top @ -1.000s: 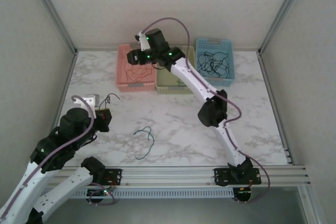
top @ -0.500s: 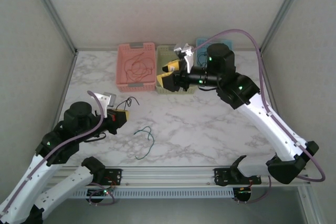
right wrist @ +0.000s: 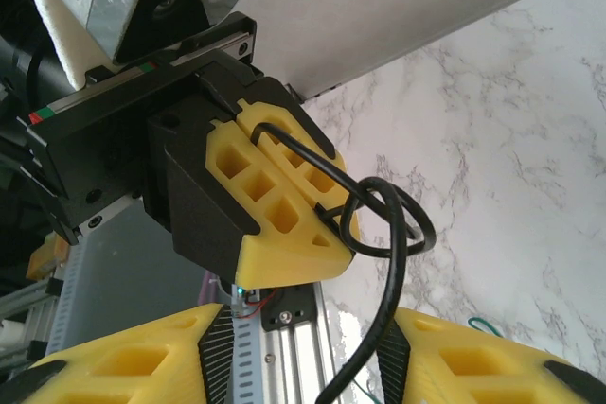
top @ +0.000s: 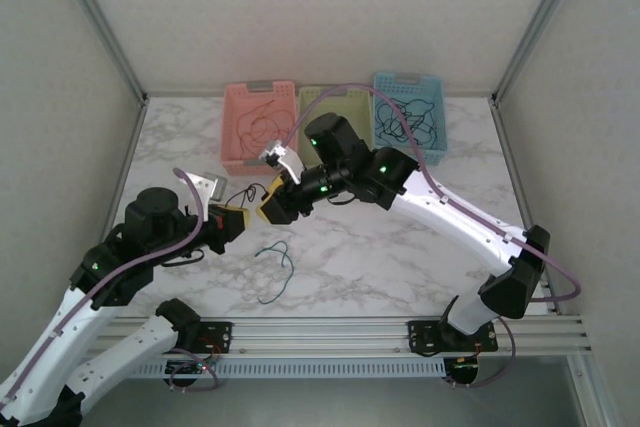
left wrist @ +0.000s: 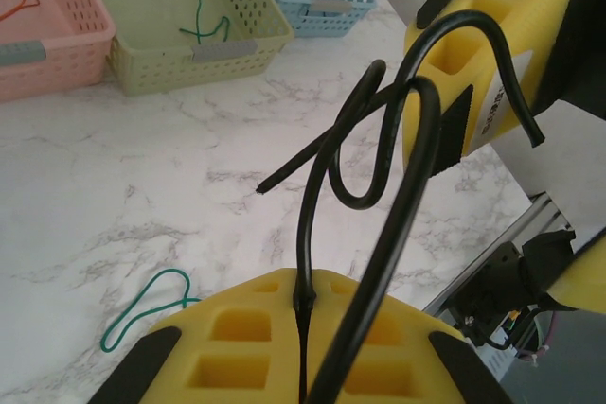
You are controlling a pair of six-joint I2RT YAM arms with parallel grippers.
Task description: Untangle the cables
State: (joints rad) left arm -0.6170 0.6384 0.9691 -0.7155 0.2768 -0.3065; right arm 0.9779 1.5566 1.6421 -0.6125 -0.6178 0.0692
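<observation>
From above, the left fingers [top: 232,218] and right fingers [top: 270,203] nearly meet over the worktop [top: 400,247], with a green cable [top: 275,272] lying nearby. In the left wrist view, the left fingers are clamped on a looping black cable [left wrist: 304,253]. In the right wrist view, the right fingers stand apart with that cable running between them.

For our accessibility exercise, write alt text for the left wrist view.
The left gripper pinches a looped black cable, whose far end reaches between the open yellow fingers of the right gripper. A green cable lies on the marble table; three baskets stand behind.
</observation>
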